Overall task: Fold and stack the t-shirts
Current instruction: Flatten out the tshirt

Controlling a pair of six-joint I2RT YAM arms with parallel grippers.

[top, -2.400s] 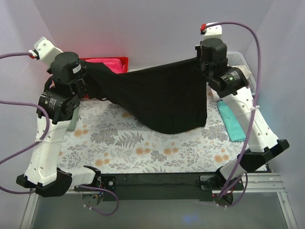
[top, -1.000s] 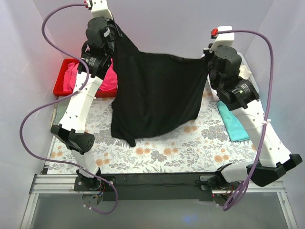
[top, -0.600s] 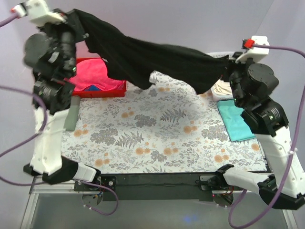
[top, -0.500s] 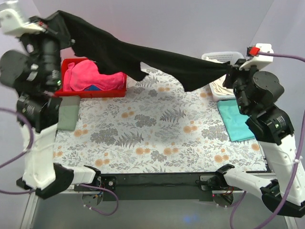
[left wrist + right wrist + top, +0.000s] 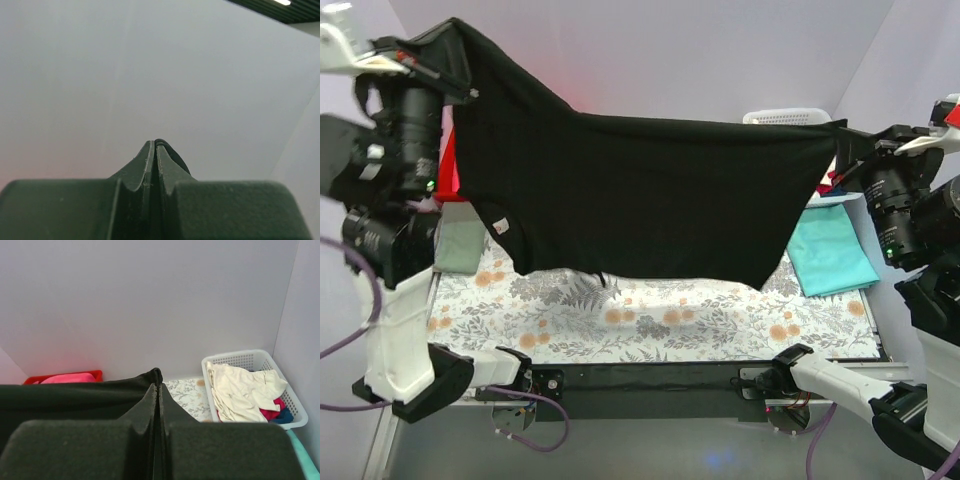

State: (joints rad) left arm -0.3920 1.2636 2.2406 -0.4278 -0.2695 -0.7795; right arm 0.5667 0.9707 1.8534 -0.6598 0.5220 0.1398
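Observation:
The large black t-shirt [image 5: 650,190] hangs spread wide in the air above the table, held by its two top corners. My left gripper [image 5: 455,30] is shut on its upper left corner, high at the left; in the left wrist view [image 5: 155,145] only a sliver of black cloth [image 5: 175,156] shows at the tips. My right gripper [image 5: 840,135] is shut on the right corner; the black shirt [image 5: 75,395] drapes left from my right gripper [image 5: 158,377]. A folded teal t-shirt [image 5: 830,250] lies flat at the table's right.
A floral mat [image 5: 670,315] covers the table. A red bin [image 5: 445,170] sits at the back left, mostly hidden; pink cloth [image 5: 67,377] lies in it. A white basket [image 5: 247,360] with cream and other clothes stands at the back right. A grey-green cloth [image 5: 460,245] lies at left.
Both arms have risen and spread apart. The black shirt, earlier a twisted rope across the back, now hangs open as a wide sheet.

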